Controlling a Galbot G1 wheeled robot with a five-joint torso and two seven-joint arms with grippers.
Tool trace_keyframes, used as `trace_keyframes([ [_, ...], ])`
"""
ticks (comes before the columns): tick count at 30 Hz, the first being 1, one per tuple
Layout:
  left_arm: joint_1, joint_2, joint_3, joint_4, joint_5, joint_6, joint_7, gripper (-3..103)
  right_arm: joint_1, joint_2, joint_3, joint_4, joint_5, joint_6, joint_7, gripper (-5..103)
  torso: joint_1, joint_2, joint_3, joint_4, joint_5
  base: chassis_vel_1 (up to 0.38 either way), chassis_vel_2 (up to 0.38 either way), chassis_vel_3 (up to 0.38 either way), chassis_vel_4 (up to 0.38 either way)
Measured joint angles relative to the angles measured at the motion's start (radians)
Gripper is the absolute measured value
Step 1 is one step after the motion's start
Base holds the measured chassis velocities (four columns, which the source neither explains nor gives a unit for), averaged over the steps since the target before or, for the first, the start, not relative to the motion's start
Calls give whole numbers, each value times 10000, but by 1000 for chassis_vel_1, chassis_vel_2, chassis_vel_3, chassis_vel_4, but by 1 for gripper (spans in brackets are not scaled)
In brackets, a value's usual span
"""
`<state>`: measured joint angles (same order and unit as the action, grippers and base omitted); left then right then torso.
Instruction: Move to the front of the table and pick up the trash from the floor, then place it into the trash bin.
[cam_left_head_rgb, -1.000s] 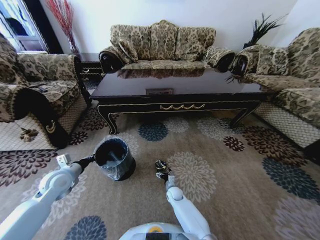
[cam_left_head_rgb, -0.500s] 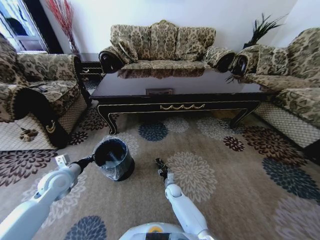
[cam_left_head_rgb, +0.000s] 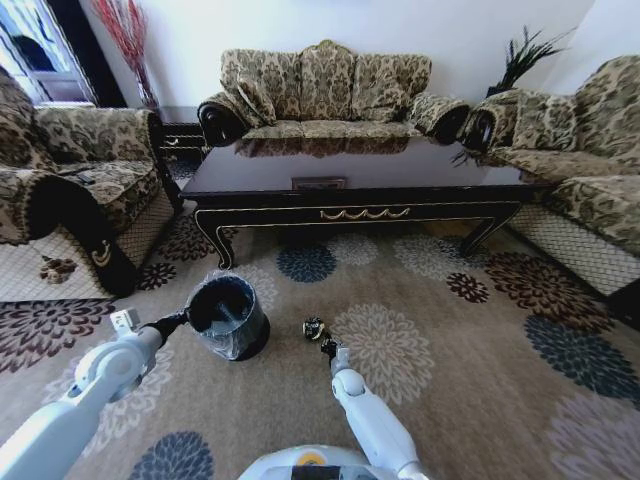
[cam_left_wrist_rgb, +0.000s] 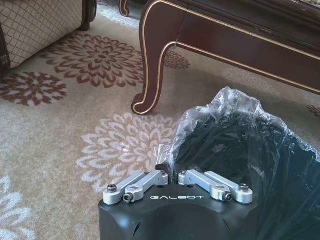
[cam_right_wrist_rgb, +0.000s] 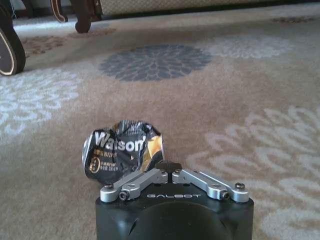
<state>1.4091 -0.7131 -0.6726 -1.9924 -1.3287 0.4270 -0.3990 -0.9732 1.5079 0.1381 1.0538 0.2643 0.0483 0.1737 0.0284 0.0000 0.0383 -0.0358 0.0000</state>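
A: Status? Robot is parked in front of the table (cam_left_head_rgb: 360, 185), so the drive part looks done.

B: Pickup isn't. The dark crumpled can (cam_left_head_rgb: 314, 328) lies on the carpet (cam_left_head_rgb: 480, 350), just off the right gripper (cam_left_head_rgb: 327, 346) at about 11 o'clock of it. In the right wrist view the fingertips sit pinched together beside the can (cam_right_wrist_rgb: 122, 148), clamped on nothing.

A: Left side?

B: Left gripper (cam_left_head_rgb: 186, 320) is at the bin (cam_left_head_rgb: 228, 316), at the rim's 9 o'clock. Left wrist view shows the fingers closed on the liner edge (cam_left_wrist_rgb: 172, 150), as far as I can judge.

A: Anything in the bin?

B: Can't tell; inside is just black.

A: Materials?

B: Can is glossy metal, black with white print and a gold patch, crushed out of shape. Liner is thin crinkly plastic over a round black bin. Carpet is short pile with round flower medallions. Table is glossy dark wood with gold trim and curved legs.
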Motion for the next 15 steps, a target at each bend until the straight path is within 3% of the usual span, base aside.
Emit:
trace_keyframes([
  [1, 16, 2, -22, -6, -2, 0, 1, 3, -55, -50, 5, 188, -16, 0, 11, -2, 0, 0, 0, 0, 0, 0, 0, 0, 0],
  [7, 315, 26, -428, -11, -21, 8, 86, 3, -112, -268, 22, 782, -161, 102, 61, 25, -1, 0, 0, 0, 0, 0, 0, 0, 0],
  [9, 383, 25, -504, -10, -10, 13, 107, 3, -51, -258, 17, 749, -147, 115, 62, 25, 0, 0, 0, 0, 0, 0, 0, 0, 0],
  [12, 504, -26, -612, 15, 27, 23, 124, 3, 186, -39, -35, 373, -62, 119, 60, 41, 0, 0, 0, 2, -1, 0, 0, 0, 0],
  [15, 529, -43, -613, 0, 46, 27, 124, 3, 298, 112, -56, 178, -7, 103, 56, 47, 0, 0, 0, 2, -1, 0, 0, 0, 0],
])
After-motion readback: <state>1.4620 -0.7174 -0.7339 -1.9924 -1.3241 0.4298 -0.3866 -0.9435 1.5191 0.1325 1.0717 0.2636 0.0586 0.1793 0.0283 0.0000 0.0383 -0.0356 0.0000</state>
